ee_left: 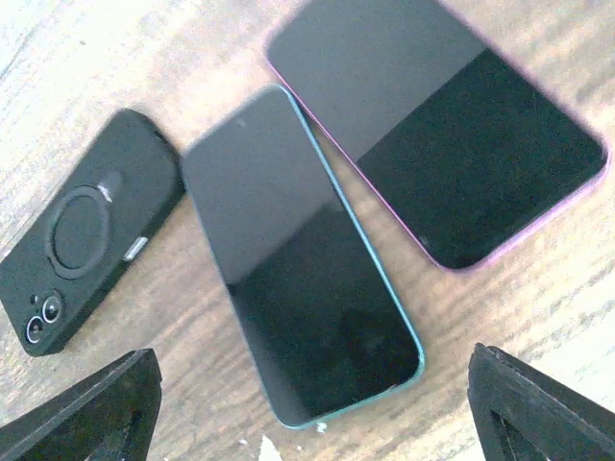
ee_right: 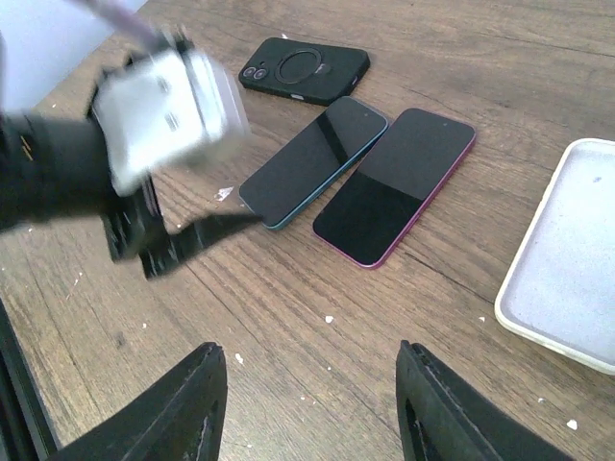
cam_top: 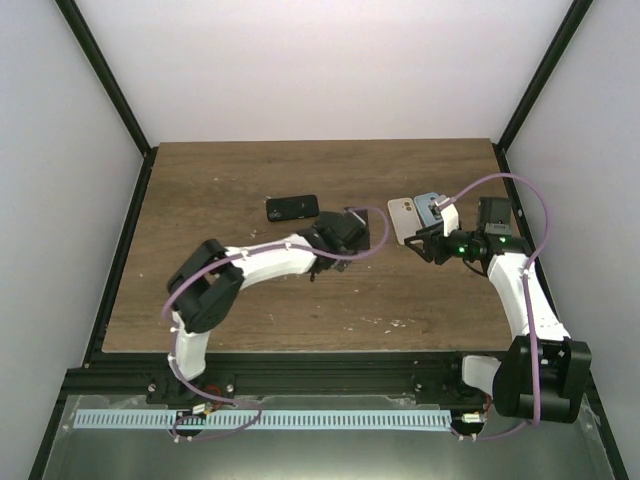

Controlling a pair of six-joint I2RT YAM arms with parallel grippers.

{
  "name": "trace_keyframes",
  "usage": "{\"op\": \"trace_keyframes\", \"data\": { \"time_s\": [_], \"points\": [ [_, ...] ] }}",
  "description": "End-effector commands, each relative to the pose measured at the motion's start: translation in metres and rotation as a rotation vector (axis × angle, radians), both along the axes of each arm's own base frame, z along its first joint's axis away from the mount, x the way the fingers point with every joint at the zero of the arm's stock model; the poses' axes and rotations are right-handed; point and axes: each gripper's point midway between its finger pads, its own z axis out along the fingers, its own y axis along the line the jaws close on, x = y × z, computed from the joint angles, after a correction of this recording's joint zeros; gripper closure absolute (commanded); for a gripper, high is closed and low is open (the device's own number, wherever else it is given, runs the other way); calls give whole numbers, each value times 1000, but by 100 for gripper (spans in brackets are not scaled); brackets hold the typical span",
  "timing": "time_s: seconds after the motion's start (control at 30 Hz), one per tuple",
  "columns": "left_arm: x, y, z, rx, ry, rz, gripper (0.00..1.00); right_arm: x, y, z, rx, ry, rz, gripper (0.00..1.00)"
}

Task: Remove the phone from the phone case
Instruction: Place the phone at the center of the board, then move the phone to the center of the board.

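1. Eyes on the black phone case, flat on the table, back up, lenses showing through it.
2. Long axis slanted in the left wrist view, lens end at lower left.
3. Just beside it, a teal-edged phone, screen up; beyond that, a pink-edged phone.
4. Hovering over the teal-edged phone: left gripper, fingers spread wide, gripping nothing.
5. Right gripper likewise spread and empty above bare wood, white case off to its right.

Brown wood-grain table; black case, white case, teal-rimmed phone, pink-rimmed phone
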Motion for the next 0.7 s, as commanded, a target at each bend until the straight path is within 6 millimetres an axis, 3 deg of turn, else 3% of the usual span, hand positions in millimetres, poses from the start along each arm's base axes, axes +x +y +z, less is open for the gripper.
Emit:
{"op": "trace_keyframes", "data": {
  "time_s": [0.0,0.1,0.37,0.53,0.67],
  "points": [
    [30,12,47,-296,60,58,10,1,-3,11,-4,-43,-21,51],
    [61,30,53,-376,93,127,9,1,-3,13,-3,-53,-22,50],
    [138,63,31,-526,192,306,2,3,-4,9,-5,-36,-20,50],
    [177,62,23,-574,212,324,1,3,-5,7,-10,-34,-22,50],
    [202,62,-2,-569,238,355,2,4,-5,5,-13,-28,-24,50]
  ]
}}
